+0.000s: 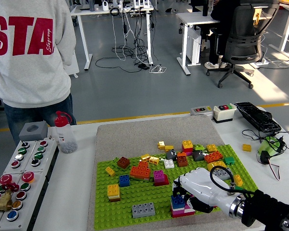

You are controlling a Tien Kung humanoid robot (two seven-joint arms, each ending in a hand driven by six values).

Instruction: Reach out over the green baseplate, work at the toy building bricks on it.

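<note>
The right hand (195, 190) reaches in from the table's lower right corner over the near right part of the green baseplate (135, 195). Its white fingers (185, 185) curl down onto a small stack (179, 204) of bricks (blue on top, pink and red beneath) standing near the baseplate's near edge; the fingers look closed around the stack's right side, though how firmly they grip cannot be told. A black cable loops over the back of the hand. The left arm does not show.

Other bricks sit scattered on the baseplate: a grey brick (143, 209) just left of the stack, a yellow and orange brick (113, 191) near the left edge, a blue brick (124, 180), an orange cluster (140, 172) in the middle, and a magenta brick (160, 178) beside it. More bricks line the far edge. One yellow brick (246, 147) lies on the table (77, 187) off the baseplate's right edge.

A button box (19, 180) occupies the table's left edge, with a bottle (65, 134) behind it. A person (31, 57) in a grey sweatshirt stands at the far left corner, back turned.
</note>
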